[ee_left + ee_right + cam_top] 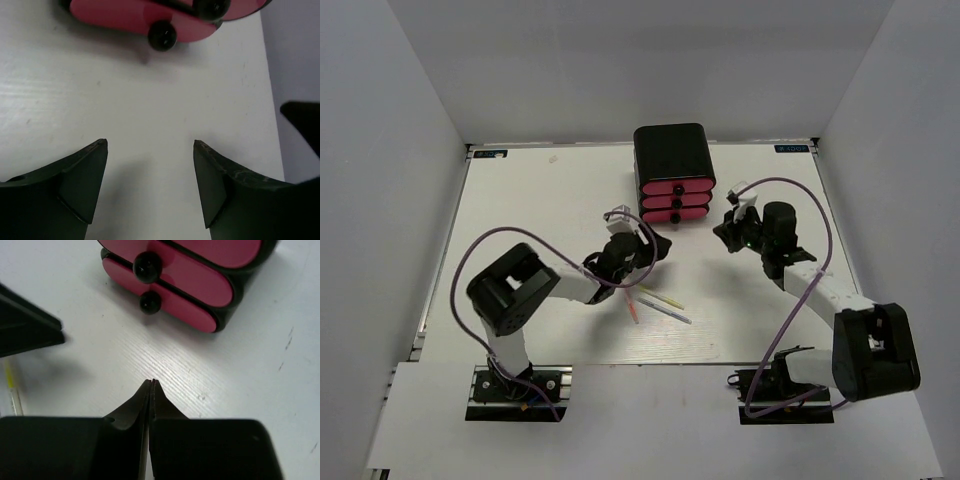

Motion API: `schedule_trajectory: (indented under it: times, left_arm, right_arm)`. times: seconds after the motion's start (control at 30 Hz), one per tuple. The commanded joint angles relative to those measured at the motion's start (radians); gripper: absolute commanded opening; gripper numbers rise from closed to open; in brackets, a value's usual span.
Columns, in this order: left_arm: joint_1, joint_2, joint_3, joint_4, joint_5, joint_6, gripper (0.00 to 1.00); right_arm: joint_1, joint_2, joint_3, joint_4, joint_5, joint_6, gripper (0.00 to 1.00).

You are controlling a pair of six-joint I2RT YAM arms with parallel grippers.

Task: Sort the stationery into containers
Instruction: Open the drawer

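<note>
The black box (pixel 671 152) with three pink drawer fronts (pixel 675 201) stands at the back middle, all drawers shut. My left gripper (pixel 655 245) is open and empty, just in front-left of the drawers. In its wrist view the gripper (pixel 150 145) is over bare table, with a pink drawer front (pixel 115 15) and a black knob (pixel 161 35) ahead. My right gripper (pixel 725 232) is shut and empty, front-right of the drawers; it (pixel 152 382) points at the pink fronts (pixel 200 270). A pink pen (pixel 632 308), a yellow pen (pixel 661 298) and a pale thin pen (pixel 670 313) lie nearer me than my left gripper. The other stationery is out of view.
White walls close in the table (pixel 540 220) on three sides. The left arm's body (pixel 515 290) covers part of the near left. The yellow pen (pixel 11 387) shows at the left edge of the right wrist view.
</note>
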Motion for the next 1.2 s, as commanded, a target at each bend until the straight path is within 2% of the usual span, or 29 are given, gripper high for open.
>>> schedule_trajectory:
  times: [0.0, 0.03, 0.07, 0.13, 0.2, 0.37, 0.57, 0.77, 1.17]
  left_arm:
    - [0.017, 0.099, 0.098, 0.163, -0.025, -0.052, 0.77]
    - [0.017, 0.122, 0.11, 0.225, -0.06, -0.075, 0.75]
    - [0.017, 0.142, 0.11, 0.247, -0.08, -0.096, 0.68]
    - [0.028, 0.194, 0.132, 0.292, -0.126, -0.154, 0.63]
    - [0.04, 0.222, 0.158, 0.292, -0.137, -0.173, 0.63]
    - [0.06, 0.293, 0.247, 0.243, -0.127, -0.194, 0.74]
    - [0.08, 0.345, 0.316, 0.232, -0.087, -0.227, 0.74]
    - [0.08, 0.385, 0.35, 0.206, -0.042, -0.247, 0.62]
    - [0.08, 0.438, 0.431, 0.122, 0.001, -0.256, 0.62]
  right_arm:
    - [-0.032, -0.082, -0.042, -0.03, 0.003, 0.053, 0.0]
    - [-0.036, -0.092, -0.048, -0.03, 0.006, 0.067, 0.0]
    - [-0.049, -0.096, -0.062, -0.028, 0.009, 0.073, 0.0]
    - [-0.056, -0.112, -0.08, -0.028, 0.021, 0.09, 0.0]
    - [-0.069, -0.118, -0.09, -0.025, 0.027, 0.095, 0.0]
    - [-0.084, -0.124, -0.097, -0.01, 0.024, 0.102, 0.0]
    - [-0.09, -0.121, -0.102, 0.014, 0.027, 0.11, 0.0]
    - [-0.096, -0.119, -0.11, 0.027, 0.035, 0.115, 0.0]
    - [-0.099, -0.123, -0.123, 0.05, 0.039, 0.124, 0.0]
